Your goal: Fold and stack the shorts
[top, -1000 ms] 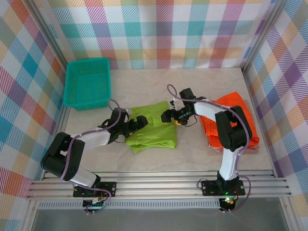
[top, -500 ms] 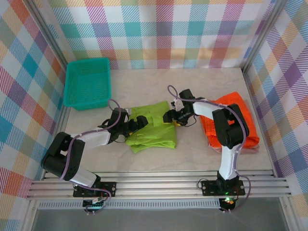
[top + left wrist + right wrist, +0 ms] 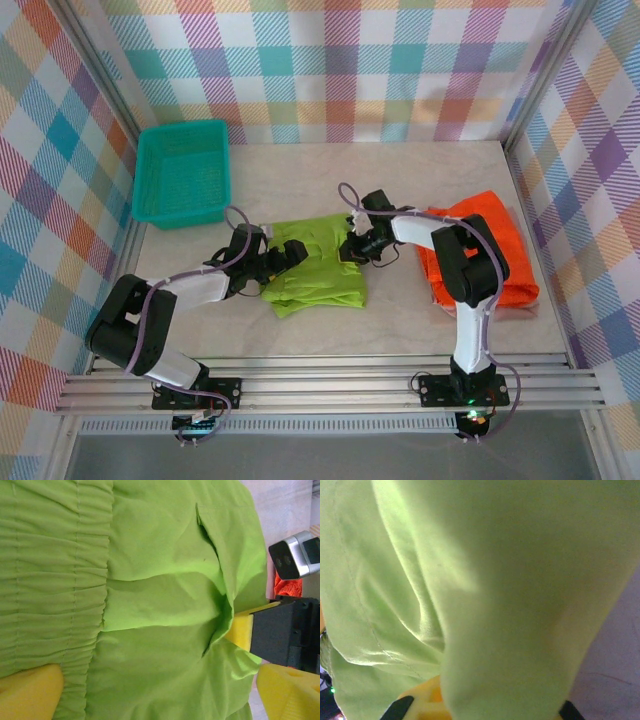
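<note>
The lime green shorts (image 3: 318, 268) lie flat mid-table. My right gripper (image 3: 349, 246) is shut on their right edge; in the right wrist view the green cloth (image 3: 510, 595) drapes over its yellow fingers (image 3: 422, 705). My left gripper (image 3: 284, 258) stands open over the left side, its yellow fingers (image 3: 30, 692) spread wide with the waistband cloth (image 3: 160, 645) between them. The orange shorts (image 3: 482, 250) lie folded at the right, with a pink edge (image 3: 528, 309) of another pair under them.
A teal mesh basket (image 3: 183, 172) stands at the back left. Checked walls close in the table on three sides. In the left wrist view, the right gripper's black body (image 3: 290, 635) sits just past the green shorts' far edge.
My right gripper has closed on the green shorts' right edge and slid a little left, bunching the cloth. The left gripper has stayed open in place.
</note>
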{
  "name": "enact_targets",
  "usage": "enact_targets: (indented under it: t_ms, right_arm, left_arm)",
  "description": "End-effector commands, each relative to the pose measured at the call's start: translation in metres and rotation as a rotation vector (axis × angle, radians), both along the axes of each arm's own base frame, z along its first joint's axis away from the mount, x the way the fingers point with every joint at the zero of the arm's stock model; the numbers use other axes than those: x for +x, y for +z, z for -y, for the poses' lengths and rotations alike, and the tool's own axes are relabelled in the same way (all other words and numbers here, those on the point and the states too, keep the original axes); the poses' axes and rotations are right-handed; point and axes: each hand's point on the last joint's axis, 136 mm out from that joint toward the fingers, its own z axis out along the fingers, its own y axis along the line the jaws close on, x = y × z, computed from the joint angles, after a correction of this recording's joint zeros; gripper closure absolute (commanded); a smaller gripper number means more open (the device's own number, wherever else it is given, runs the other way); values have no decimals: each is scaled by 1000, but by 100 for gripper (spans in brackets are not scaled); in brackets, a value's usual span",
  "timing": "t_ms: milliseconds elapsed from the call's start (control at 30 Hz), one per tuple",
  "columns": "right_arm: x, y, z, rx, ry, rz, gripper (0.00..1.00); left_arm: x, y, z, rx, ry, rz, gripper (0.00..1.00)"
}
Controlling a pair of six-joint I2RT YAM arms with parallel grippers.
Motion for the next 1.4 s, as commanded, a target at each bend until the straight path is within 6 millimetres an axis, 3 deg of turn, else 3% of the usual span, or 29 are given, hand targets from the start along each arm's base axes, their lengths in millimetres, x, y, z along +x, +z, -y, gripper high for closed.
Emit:
enact_targets:
  t_ms: [0, 133, 300, 467, 700, 1367]
  right_arm:
    - [2, 24, -4, -7, 34, 69, 100]
    - [3, 47, 16, -125, 50, 140, 100]
    - [-3, 84, 56, -333, 84, 209, 100]
    - [-15, 114, 93, -512, 132, 224, 100]
    - [-18, 141, 138, -751, 152, 228, 100]
    - [-11, 229, 187, -805, 8, 276, 100]
  left_arm:
    - [-37, -41, -27, 97, 47, -189, 0]
    - [-33, -13, -29, 83, 68, -110, 0]
    - [-31, 25, -40, 81, 110, 1, 0]
    - [-34, 46, -46, 59, 135, 68, 0]
    - [-34, 48, -44, 44, 132, 71, 0]
    - [-30, 41, -39, 14, 132, 59, 0]
